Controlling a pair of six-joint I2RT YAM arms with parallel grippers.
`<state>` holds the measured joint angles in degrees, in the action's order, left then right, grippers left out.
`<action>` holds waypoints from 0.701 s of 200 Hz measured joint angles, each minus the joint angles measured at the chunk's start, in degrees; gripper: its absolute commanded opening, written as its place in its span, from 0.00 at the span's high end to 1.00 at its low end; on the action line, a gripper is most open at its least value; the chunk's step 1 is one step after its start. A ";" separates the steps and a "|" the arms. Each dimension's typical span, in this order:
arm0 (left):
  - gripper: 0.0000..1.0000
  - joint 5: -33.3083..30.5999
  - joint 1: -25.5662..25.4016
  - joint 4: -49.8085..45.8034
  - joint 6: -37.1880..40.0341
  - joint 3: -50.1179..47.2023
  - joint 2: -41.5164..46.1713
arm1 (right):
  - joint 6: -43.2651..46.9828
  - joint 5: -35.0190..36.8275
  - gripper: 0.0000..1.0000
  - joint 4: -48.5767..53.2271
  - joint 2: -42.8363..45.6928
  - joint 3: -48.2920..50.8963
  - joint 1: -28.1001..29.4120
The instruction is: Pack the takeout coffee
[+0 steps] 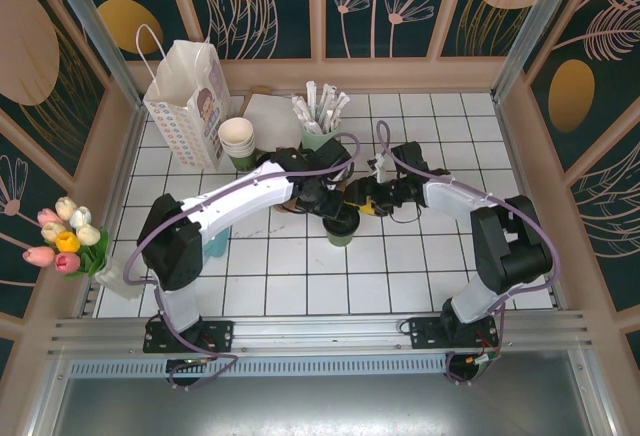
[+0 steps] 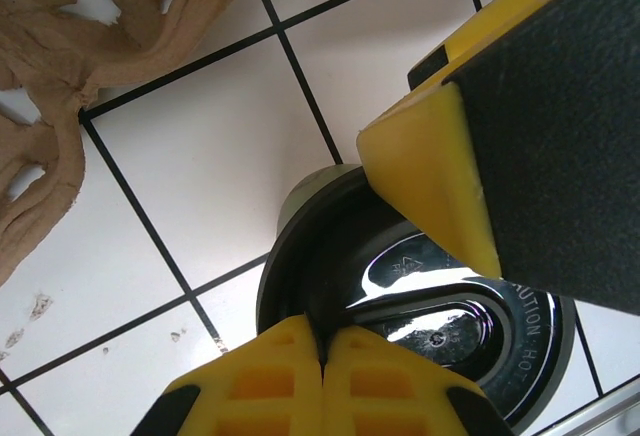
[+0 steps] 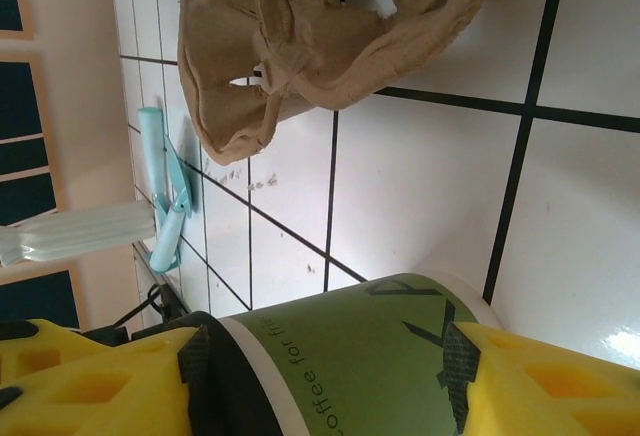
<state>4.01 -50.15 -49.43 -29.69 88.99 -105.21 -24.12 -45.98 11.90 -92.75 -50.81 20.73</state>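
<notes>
While the takeout coffee (image 1: 341,232) stood upright at the middle of the bench (image 1: 300,276), right gripper (image 3: 320,381) was part open beside it, left gripper (image 2: 322,376) closed, empty, above the lid (image 2: 450,331). Advisable: squeeze lightly, lift straight.

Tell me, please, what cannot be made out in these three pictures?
Top external: the takeout coffee is partly covered by the left arm and right arm meeting over it.
Left wrist: the black lid is cut by the bottom edge and overlapped by a yellow finger; its embossed lettering is incomplete.
Right wrist: the cup's print runs off the bottom edge; whether the right gripper's fingers press it is unclear.
</notes>
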 measured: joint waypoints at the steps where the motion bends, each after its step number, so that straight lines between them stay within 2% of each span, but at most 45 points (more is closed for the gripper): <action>1: 1.00 0.00 0.00 0.11 -0.09 -0.13 0.09 | 0.02 0.00 0.36 -0.11 0.02 0.04 0.00; 52: 1.00 -0.02 0.00 2.29 -1.88 -1.99 1.22 | 0.28 0.66 0.35 -1.62 0.50 0.28 0.17; 90: 1.00 -0.04 0.00 1.53 -2.75 -1.31 0.94 | 0.66 2.54 0.29 1.62 0.79 -1.64 0.87; 140: 1.00 0.00 -0.02 0.59 -4.74 -0.24 0.37 | -2.36 4.33 0.27 1.95 9.27 -0.76 1.36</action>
<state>4.01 -50.17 -48.84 -34.44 88.75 -104.84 -26.48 -41.65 13.85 -83.48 -51.57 22.09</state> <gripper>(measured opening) 0.053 0.731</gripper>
